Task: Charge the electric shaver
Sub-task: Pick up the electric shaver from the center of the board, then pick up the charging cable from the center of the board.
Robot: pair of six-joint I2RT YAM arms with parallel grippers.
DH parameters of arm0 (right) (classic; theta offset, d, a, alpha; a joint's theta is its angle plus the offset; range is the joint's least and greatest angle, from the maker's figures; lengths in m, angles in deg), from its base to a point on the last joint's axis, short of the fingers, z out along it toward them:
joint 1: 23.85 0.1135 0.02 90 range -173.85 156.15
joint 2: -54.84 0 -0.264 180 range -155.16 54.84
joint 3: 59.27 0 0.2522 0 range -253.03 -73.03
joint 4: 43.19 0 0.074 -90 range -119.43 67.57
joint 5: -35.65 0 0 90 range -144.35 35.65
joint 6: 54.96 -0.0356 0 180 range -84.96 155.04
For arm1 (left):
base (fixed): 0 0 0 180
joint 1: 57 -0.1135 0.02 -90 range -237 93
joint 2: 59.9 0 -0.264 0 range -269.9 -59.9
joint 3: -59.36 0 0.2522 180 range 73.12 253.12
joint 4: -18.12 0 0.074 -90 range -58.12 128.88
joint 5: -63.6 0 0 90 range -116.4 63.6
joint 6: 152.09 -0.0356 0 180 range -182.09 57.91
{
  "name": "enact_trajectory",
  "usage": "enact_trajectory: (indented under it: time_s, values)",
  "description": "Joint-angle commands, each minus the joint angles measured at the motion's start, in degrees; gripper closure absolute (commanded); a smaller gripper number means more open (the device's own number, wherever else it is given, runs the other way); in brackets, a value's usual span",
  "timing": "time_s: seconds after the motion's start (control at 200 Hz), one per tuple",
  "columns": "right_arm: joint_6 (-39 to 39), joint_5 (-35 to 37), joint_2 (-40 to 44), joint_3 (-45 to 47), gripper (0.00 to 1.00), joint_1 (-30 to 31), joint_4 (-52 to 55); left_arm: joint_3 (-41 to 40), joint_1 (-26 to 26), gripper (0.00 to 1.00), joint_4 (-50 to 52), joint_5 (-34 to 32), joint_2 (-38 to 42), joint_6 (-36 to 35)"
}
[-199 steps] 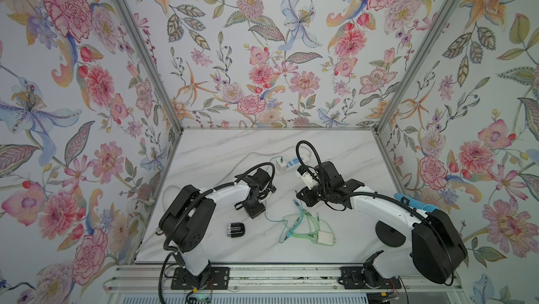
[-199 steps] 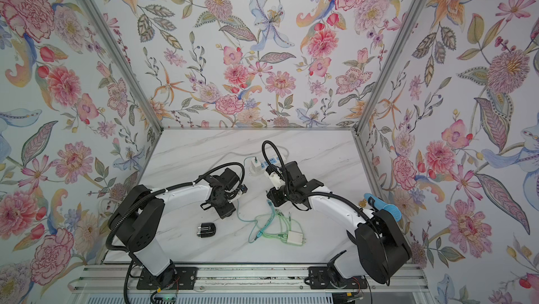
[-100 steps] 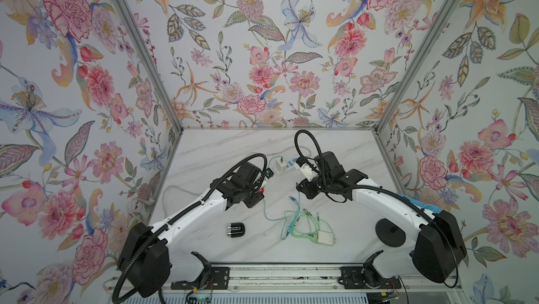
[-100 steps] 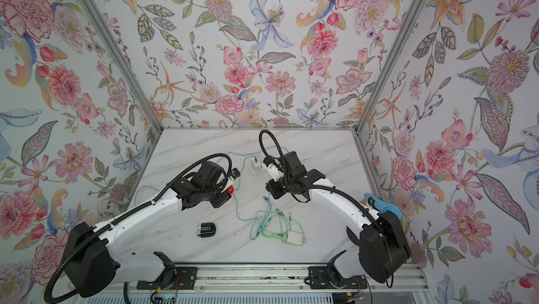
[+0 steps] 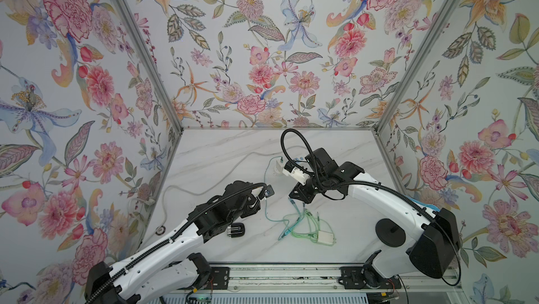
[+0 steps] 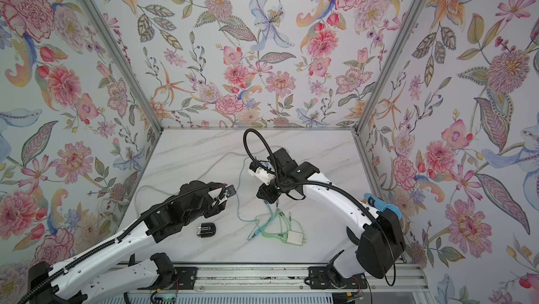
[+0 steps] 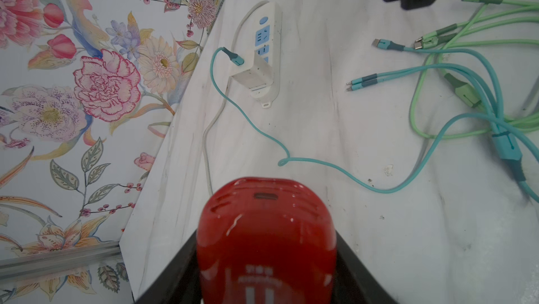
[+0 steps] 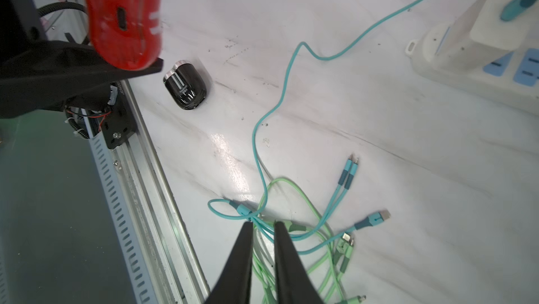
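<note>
The shaver is red and pinched between the fingers of the left gripper. It is held clear of the table, left of centre. Its port faces out toward the cables and shows as a dark slot in the right wrist view too.

Over the last second the left arm has unfolded from a hunched pose into a long reach. Its hand has risen well above the table. The shaver has therefore been travelling rather than waiting.

The right gripper has risen and shifted a little sideways, and its jaws have eased slightly apart. A narrow gap now shows between them with nothing in it. It hangs over the tangle where the teal cable crosses the green cable.

The teal cable runs back to a charger seated in the strip, so it appears to be the powered one. Its loose ends lie apart on the table: one broad plug and a thin pair. A black piece, perhaps the cap, lies near the left arm.

No plug is in hand yet and the port is empty. The next step is likely choosing the teal end that fits and gripping it near its tip. The crossed cables could drag along with it.
</note>
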Motion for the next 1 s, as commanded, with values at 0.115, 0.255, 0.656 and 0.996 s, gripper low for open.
enact_trajectory:
  time_s: [0.115,0.255,0.656,0.996]
  values:
    - [-7.13,6.45,-4.81,6.31,0.74,-2.76,-7.34,-4.35,0.24,1.0,-5.25,-2.99,2.11,-1.14]
    - [-7.7,9.8,-10.96,5.32,0.73,-2.71,-8.16,-5.43,0.24,1.0,-6.37,-3.66,2.99,-0.34]
    - [-22.26,18.46,-13.97,8.71,0.77,-2.78,-13.08,-9.26,0.2,1.0,-11.72,-5.27,3.73,3.01]
    - [-18.38,15.37,-16.5,5.79,0.78,1.65,-14.08,-10.57,-0.05,1.0,-14.53,-4.55,2.59,4.39]
